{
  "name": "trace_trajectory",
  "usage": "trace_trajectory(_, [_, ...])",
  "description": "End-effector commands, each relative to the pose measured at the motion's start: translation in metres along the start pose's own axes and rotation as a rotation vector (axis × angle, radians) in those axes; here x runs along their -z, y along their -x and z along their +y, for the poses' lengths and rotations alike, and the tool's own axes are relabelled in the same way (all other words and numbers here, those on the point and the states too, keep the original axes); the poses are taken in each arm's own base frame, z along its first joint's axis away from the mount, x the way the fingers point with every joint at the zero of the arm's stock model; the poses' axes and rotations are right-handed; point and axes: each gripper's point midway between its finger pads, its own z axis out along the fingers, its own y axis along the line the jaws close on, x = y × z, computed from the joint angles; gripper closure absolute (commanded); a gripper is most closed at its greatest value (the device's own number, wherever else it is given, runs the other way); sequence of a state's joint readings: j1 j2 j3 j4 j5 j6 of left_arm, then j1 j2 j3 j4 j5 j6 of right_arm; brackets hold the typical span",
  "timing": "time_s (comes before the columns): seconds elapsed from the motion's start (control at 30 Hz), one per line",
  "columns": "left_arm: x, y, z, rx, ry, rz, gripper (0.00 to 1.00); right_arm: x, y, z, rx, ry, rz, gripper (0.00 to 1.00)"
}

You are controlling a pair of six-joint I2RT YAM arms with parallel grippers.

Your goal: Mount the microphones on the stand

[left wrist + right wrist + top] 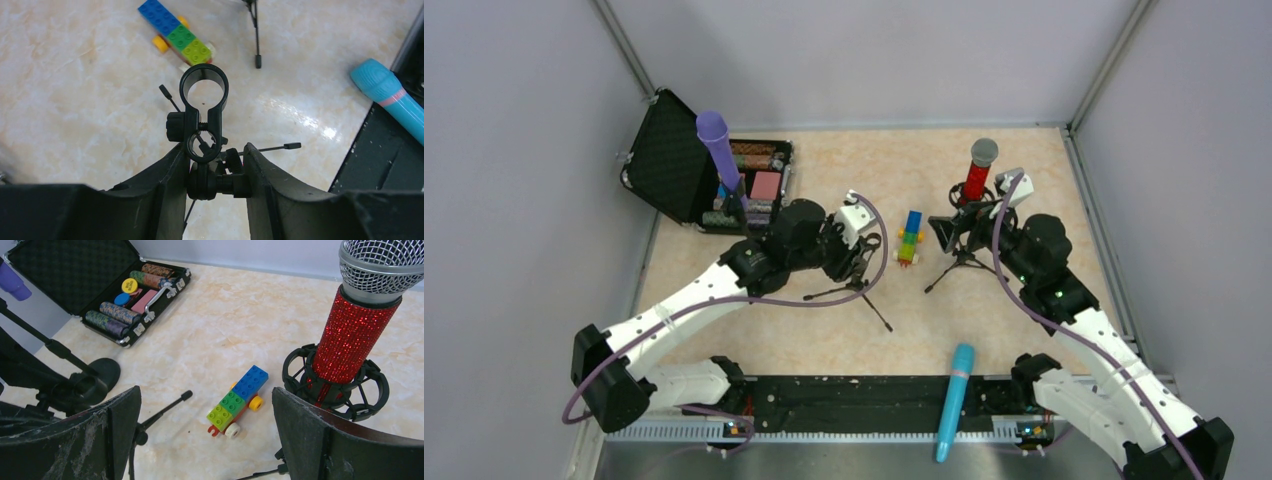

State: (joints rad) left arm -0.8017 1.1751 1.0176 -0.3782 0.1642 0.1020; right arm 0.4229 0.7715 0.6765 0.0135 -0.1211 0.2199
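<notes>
Across the desk (pixel 854 170), two of the three jobs look done: the purple microphone (pixel 717 148) stands up by the far-left corner and the red microphone (pixel 350 340) sits upright in its cradle toward the far-right. My left gripper (pixel 212 150) is mid-desk, clenched on the joint of the empty stand (pixel 202 135), whose ring clip (pixel 204 85) faces me with nothing in it. My right gripper (pixel 205 395) is released, its jaws spread wide with nothing between them, just beside the red one's stand.

The cyan microphone (pixel 954 400) lies flat on the black mat (pixel 844 395) at the near edge, right of centre. Its long axis runs near-to-far, head toward mid-desk. It lies on the near side of both grippers, nearer my free right arm, so I judge that arm should fetch it.
</notes>
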Motion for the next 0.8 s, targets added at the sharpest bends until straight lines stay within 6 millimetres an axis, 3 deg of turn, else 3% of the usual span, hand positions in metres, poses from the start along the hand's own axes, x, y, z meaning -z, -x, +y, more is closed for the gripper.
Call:
trace_trajectory(0.0, [0.010, 0.022, -0.031, -0.137, -0.185, -0.116, 1.00, 0.002, 0.016, 0.001, -0.002, 0.000, -0.056, 0.01])
trace_trajectory(0.43, [0.004, 0.007, -0.036, -0.244, -0.241, -0.106, 0.99, 0.001, 0.014, 0.003, -0.013, 0.007, -0.052, 0.01])
trace_trajectory(0.63, [0.003, 0.004, -0.037, -0.241, -0.253, -0.063, 0.45, 0.001, 0.014, 0.003, -0.020, 0.009, -0.054, 0.01])
trace_trajectory(0.73, [0.005, 0.011, -0.033, -0.238, -0.224, -0.071, 0.03, 0.002, 0.015, 0.004, -0.027, 0.014, -0.054, 0.01])
trace_trajectory(0.77, [0.007, 0.016, -0.031, -0.242, -0.208, -0.086, 0.01, 0.002, 0.016, 0.005, -0.028, 0.016, -0.055, 0.01])
